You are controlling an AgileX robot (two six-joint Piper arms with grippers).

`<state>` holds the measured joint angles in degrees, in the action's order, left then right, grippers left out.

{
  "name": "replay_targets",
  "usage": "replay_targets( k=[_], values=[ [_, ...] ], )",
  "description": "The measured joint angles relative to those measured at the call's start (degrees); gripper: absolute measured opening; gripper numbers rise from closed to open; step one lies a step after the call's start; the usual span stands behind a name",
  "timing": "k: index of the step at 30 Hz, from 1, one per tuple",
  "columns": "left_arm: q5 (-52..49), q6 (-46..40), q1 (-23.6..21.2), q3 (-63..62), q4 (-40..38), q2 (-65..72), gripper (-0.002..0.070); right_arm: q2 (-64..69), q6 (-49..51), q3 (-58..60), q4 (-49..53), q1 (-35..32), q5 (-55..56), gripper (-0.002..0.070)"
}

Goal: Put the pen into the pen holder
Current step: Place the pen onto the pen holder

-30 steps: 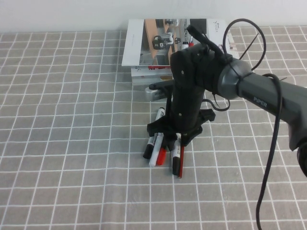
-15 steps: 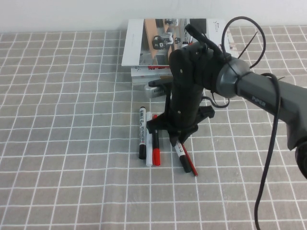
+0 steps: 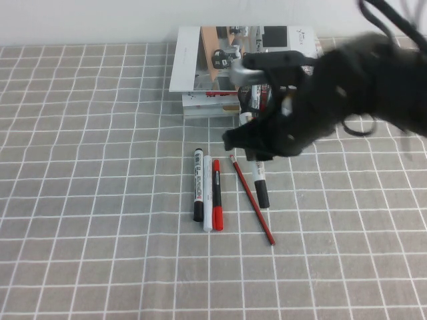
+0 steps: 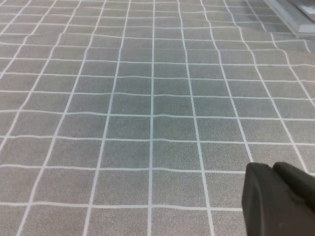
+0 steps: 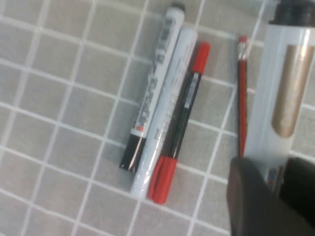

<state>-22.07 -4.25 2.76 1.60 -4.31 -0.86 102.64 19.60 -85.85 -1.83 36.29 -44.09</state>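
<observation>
My right gripper [image 3: 257, 157] is shut on the pen [image 3: 259, 181], a thick white marker that hangs from it, black end down, above the cloth. In the right wrist view the pen's white barrel [image 5: 285, 83] runs between the two dark fingers [image 5: 253, 196]. The arm is blurred. A dark mesh shape with a white band behind the arm looks like the pen holder [image 3: 253, 100]; it is mostly hidden. My left gripper [image 4: 273, 169] shows only in the left wrist view, low over bare cloth, its fingers together and empty.
A second black-and-white marker [image 3: 197, 185], a white pen [image 3: 207, 195] and a red-and-black pen [image 3: 217, 191] lie side by side on the checked cloth. A thin red pencil [image 3: 252, 199] lies slanted beside them. A stack of books [image 3: 207, 73] sits at the back.
The right gripper left the cluster of pens and rose toward the right with one marker in it. The other pens now lie spread out on the cloth.
</observation>
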Motion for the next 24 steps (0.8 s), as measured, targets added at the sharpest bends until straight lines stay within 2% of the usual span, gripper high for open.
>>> replay_targets(
  k=[7, 10, 13, 17, 24],
  values=[
    [0.00, 0.00, 0.00, 0.00, 0.00, 0.00, -0.0004, -14.88, 1.15, 27.50, -0.86, -0.47, 37.87, 0.0086],
    [0.00, 0.00, 0.00, 0.00, 0.00, 0.00, -0.0004, -15.67, 0.21, 33.00, -1.01, -1.20, 58.35, 0.0086],
    [0.00, 0.00, 0.00, 0.00, 0.00, 0.00, -0.0004, -13.19, -5.67, 34.32, -0.89, -1.97, 73.75, 0.0086],
    [0.00, 0.00, 0.00, 0.00, 0.00, 0.00, -0.0004, -6.74, -12.42, 31.96, -1.27, -3.76, 85.98, 0.0086],
    [0.00, 0.00, 0.00, 0.00, 0.00, 0.00, -0.0004, 6.10, -14.58, 21.05, -1.88, -8.13, 87.85, 0.0086]
  ],
)
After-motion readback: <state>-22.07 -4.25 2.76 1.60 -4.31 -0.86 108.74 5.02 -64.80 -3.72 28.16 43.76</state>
